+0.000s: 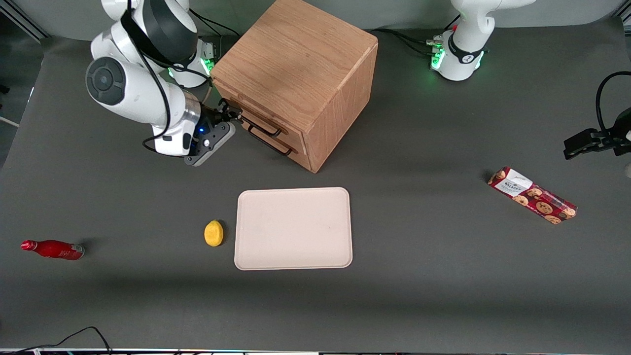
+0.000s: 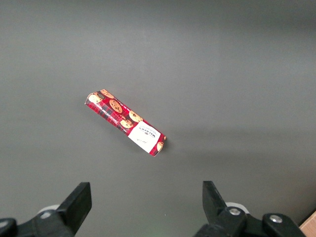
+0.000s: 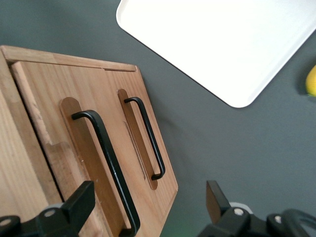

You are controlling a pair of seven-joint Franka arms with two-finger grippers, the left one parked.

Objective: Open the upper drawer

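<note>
Nearest us lies one empty tray (image 1: 294, 228). We count two drawers in the cabinet (image 1: 296, 64); the upper drawer (image 3: 54, 148) sits shut above its twin, the gripper (image 1: 231, 114) open before its handle (image 3: 106, 163).

The upper drawer (image 1: 256, 117) is the topmost of two oak-wood fronts in the light-brown cabinet (image 1: 296, 64). It is shut, its face about flush with the cabinet front, just above the lower drawer (image 1: 276, 143). Its thin black wire handle (image 3: 106, 163) spans a shallow rounded recess in the wood.
</note>
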